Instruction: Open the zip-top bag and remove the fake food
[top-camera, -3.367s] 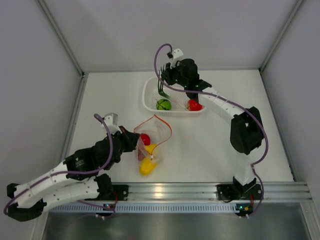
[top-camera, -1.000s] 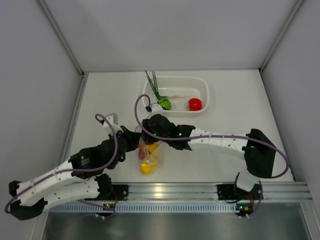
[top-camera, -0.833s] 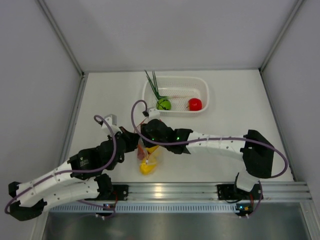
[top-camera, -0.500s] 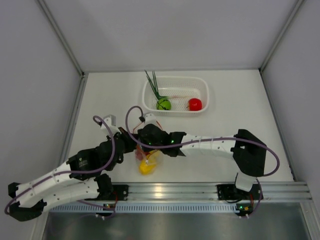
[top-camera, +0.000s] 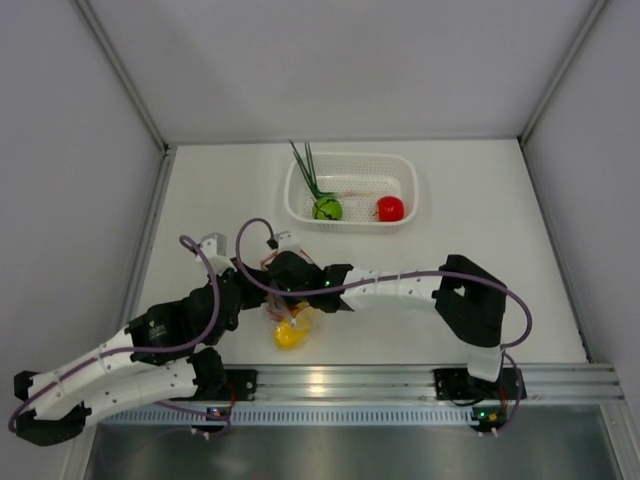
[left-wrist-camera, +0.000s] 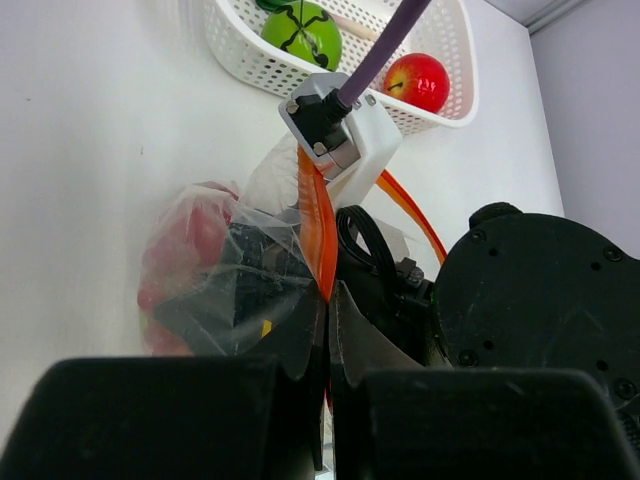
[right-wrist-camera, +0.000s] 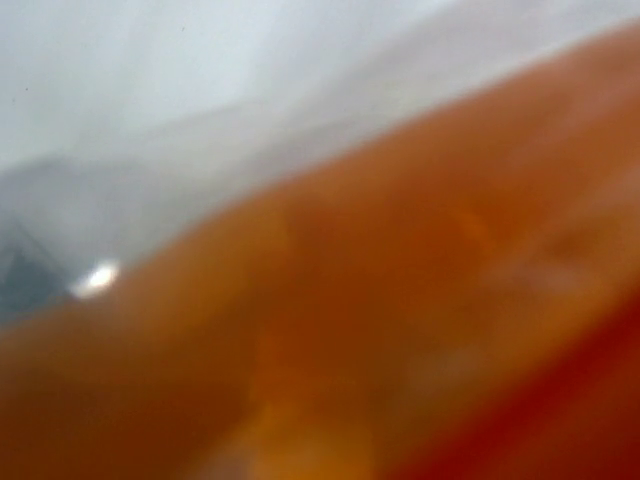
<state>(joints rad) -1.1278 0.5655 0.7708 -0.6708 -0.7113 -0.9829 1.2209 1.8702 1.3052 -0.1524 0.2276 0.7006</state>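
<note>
Where the table (top-camera: 200, 200) nears the arm bases, well apart from the basket (top-camera: 402, 166) holding a green ball (top-camera: 327, 209), a red fruit (top-camera: 390, 208) and stalks (top-camera: 305, 165): the bag (left-wrist-camera: 200, 270). Pinched at its orange strip (left-wrist-camera: 318, 230) by the left gripper (left-wrist-camera: 325, 335), jaws closed on it. Entered by the right gripper (left-wrist-camera: 240, 295), jaws behind plastic, partly open; close beside it inside, a red piece (left-wrist-camera: 185, 240) and a yellow piece (top-camera: 288, 335).

R gripper (left-wrist-camera: 250, 292) tips faintly visible inside zip-top bag (left-wrist-camera: 185, 245).
</note>
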